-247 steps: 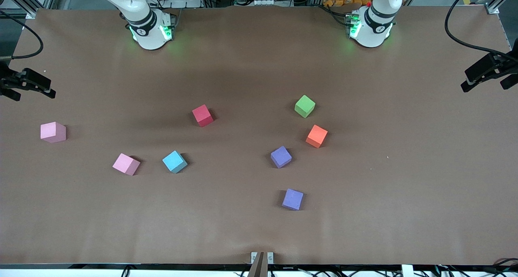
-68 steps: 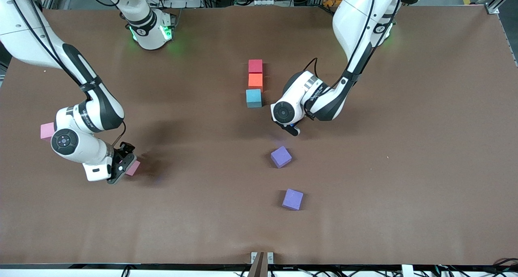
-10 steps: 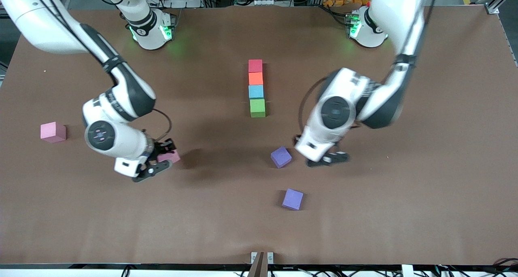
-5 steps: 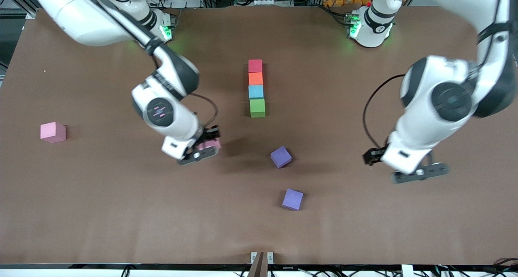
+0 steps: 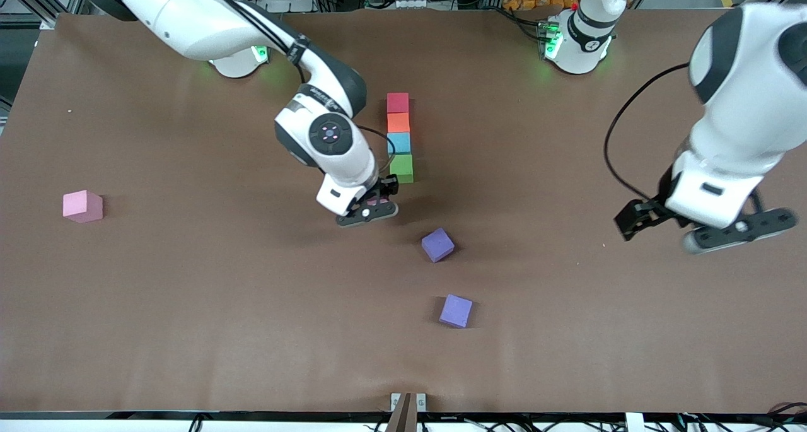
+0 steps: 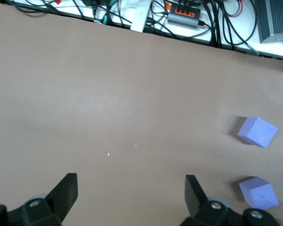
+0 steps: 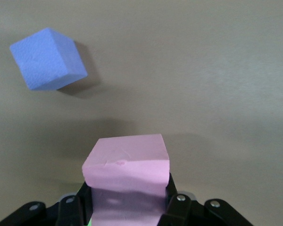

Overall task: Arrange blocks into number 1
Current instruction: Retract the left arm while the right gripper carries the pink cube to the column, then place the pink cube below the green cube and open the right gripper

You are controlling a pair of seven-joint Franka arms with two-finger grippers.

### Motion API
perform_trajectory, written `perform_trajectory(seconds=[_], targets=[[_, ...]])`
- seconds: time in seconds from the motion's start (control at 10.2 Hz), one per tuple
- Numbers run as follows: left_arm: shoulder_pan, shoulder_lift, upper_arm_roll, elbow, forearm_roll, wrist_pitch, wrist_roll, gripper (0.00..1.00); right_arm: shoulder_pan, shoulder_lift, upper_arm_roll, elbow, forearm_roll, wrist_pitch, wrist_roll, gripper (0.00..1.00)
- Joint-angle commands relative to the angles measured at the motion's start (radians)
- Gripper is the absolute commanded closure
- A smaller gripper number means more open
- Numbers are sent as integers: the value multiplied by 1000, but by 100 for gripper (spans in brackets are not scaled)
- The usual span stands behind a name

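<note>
Front view shows four matte foam cubes in a straight touching column near the middle of the table: red block (image 5: 398, 102) farthest from the camera, then orange block (image 5: 398, 122), light blue block (image 5: 400, 143) and green block (image 5: 401, 168) nearest. Their faces are flat and their edges crisp, all one size.

Just beside the green block, toward the right arm's end, the right gripper (image 5: 369, 206) hangs over the brown tabletop (image 5: 189, 306) with its fingers clamped on a pink block (image 7: 126, 162). In the right wrist view that cube fills the gap between the black fingers (image 7: 177, 207); its top face carries a faint crease and dent in the soft surface. In the front view only a sliver of pink shows between the fingers.

A second pink block (image 5: 82, 205) sits alone near the table edge at the right arm's end, well apart from everything else.

Two purple blocks lie nearer the camera than the column: the upper purple block (image 5: 437, 244), turned at an angle, and the lower purple block (image 5: 456, 310). Open brown surface lies between the green block and the upper purple one.

Toward the left arm's end, the left gripper (image 5: 706, 227) hangs over bare table with its fingers spread wide and nothing between them; the left wrist view shows both fingers (image 6: 65, 193) well apart above the smooth, slightly creased cover.
</note>
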Motion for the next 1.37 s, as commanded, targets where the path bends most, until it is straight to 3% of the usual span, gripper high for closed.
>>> perform_trajectory(seconds=[0.0,0.2,0.59,0.88,1.27], targets=[[55,-68,-19,-30,-40,-39,64,0,135,29,-101,27,11,58,38,100],[112,-115,-14,-41,-133,-79,264,0,221,52,-162,27,9,91,74,100],[108,-192,-8,-49,-141,-144,279,0,231,64,-169,25,23,91,168,100],[135,-214,-7,-43,-205,-227,424,0,232,86,-169,23,75,92,197,100],[148,-217,-7,-38,-218,-236,419,0,248,89,-169,14,80,88,269,100]])
